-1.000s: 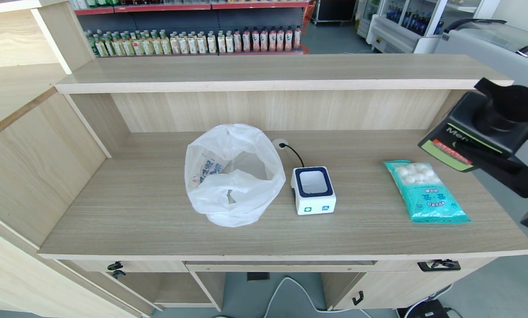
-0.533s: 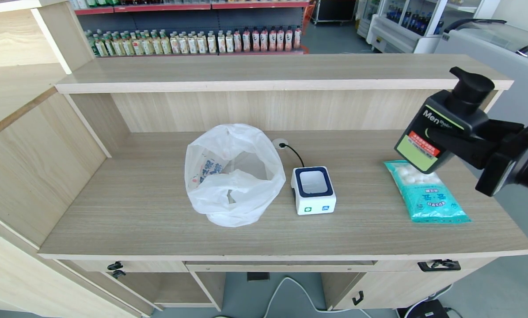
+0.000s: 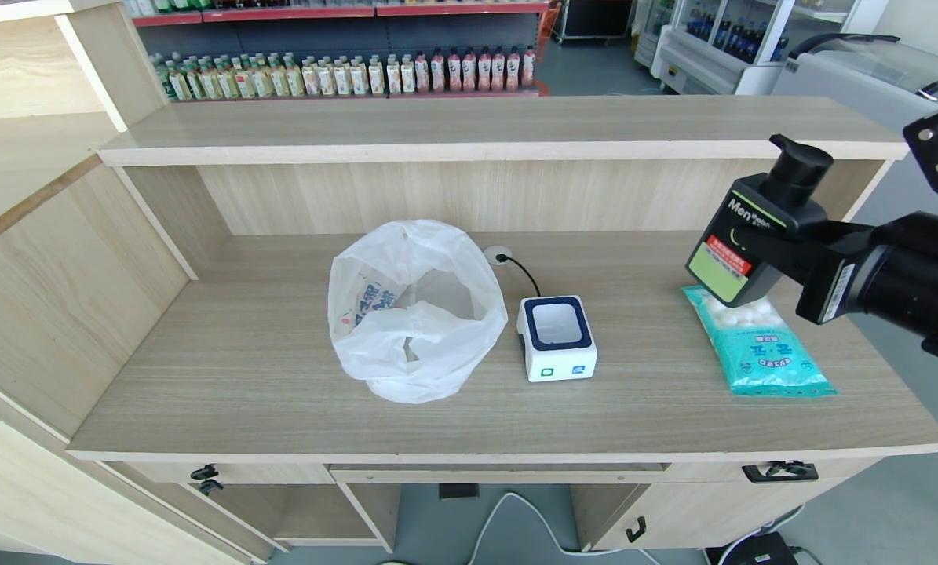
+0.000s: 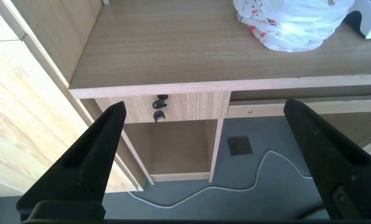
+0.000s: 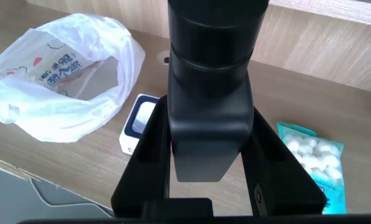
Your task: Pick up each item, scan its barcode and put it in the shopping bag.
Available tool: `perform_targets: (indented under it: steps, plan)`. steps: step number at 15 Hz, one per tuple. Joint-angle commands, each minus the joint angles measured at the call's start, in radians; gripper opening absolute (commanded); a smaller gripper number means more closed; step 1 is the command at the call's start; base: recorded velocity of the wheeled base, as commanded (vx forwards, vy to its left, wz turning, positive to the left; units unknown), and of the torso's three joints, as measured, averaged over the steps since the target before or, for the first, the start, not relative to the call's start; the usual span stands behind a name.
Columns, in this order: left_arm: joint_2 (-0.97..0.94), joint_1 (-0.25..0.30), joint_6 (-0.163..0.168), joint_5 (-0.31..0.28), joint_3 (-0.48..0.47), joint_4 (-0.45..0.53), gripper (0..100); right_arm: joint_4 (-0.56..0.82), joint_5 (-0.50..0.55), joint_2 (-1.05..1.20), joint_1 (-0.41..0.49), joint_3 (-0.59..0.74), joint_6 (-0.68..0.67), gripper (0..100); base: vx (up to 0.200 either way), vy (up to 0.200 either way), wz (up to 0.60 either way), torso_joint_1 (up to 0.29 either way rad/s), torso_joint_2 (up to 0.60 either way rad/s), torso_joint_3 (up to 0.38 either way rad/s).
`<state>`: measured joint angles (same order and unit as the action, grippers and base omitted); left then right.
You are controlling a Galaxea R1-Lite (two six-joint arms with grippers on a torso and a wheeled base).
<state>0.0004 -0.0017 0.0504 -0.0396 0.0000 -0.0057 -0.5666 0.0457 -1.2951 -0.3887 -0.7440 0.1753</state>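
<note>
With the right gripper (image 3: 771,247) clamped on the black pump bottle (image 3: 724,263), lifted above the counter's (image 3: 280,392) right end near the teal packet (image 3: 755,345), I judge only 1 pick is done: the scanner (image 3: 556,336), the shopping bag (image 3: 414,310) and the whole packet are left to do.
</note>
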Motion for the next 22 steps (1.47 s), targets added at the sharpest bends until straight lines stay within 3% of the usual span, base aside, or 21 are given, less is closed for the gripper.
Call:
perform_targets:
  steps: [1,10,13,15,18,22]
  plan:
    - [0.0,0.0,0.0,0.0,0.0,0.0,100,-0.001,0.0,-0.024,0.001,-0.001,-0.007,0,0.0,0.0,0.0,0.0,0.0,0.0]
    - [0.0,0.0,0.0,0.0,0.0,0.0,100,-0.053,-0.026,-0.082,-0.001,-0.034,-0.063,0,0.0,0.0,0.53,0.003,0.0,0.002]
    - [0.0,0.0,0.0,0.0,0.0,0.0,100,-0.09,-0.17,-0.105,0.05,-0.024,-0.148,0,0.0,0.0,0.2,0.002,0.0,0.002]
    - [0.0,0.002,0.0,0.0,0.0,0.0,100,-0.237,-0.221,-0.174,0.096,0.008,-0.168,0,0.0,0.0,0.0,0.0,0.0,0.0]
    - [0.0,0.0,0.0,0.0,0.0,0.0,100,-0.47,-0.392,-0.273,0.222,0.074,-0.252,0,0.0,0.0,0.0,0.0,0.0,0.0]
    - [0.0,0.0,0.0,0.0,0.0,0.0,100,-0.469,-0.423,-0.309,0.278,0.054,-0.445,0,0.0,0.0,0.0,0.0,0.0,0.0]
